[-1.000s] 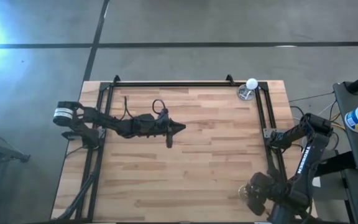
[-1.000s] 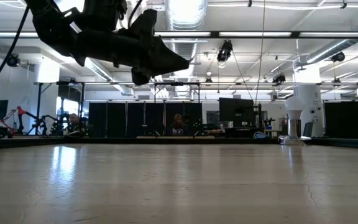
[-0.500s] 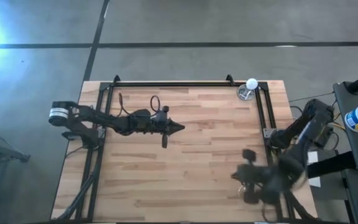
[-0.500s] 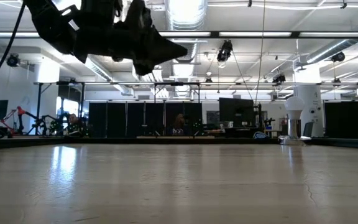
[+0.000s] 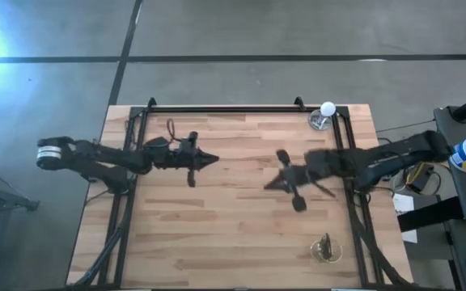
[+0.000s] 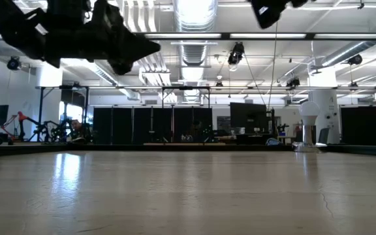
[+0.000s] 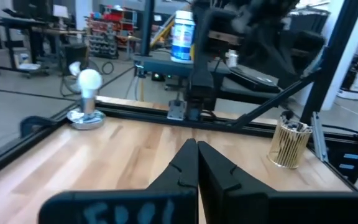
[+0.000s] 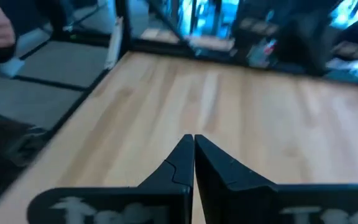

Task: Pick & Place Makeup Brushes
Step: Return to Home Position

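— Brushes [image 5: 324,243] are sitting in the holder [image 7: 286,150] at the high view's lower right, on the desk [image 5: 233,238].
— And the grippers?
— Left gripper [image 5: 210,158] and right gripper [image 5: 271,184] are hovering mid-frame, both pinched together, empty.

Thin makeup brushes [image 7: 291,127] upright, bunched in holder [image 7: 287,150] near table's [image 5: 217,230] right edge

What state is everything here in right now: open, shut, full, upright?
Left gripper: jaws shut, empty, above the table.
Right gripper: jaws shut, empty, above the table.
Brush holder: upright on the table.
Makeup brushes: standing inside the holder.
White ball stand: upright near a table corner.
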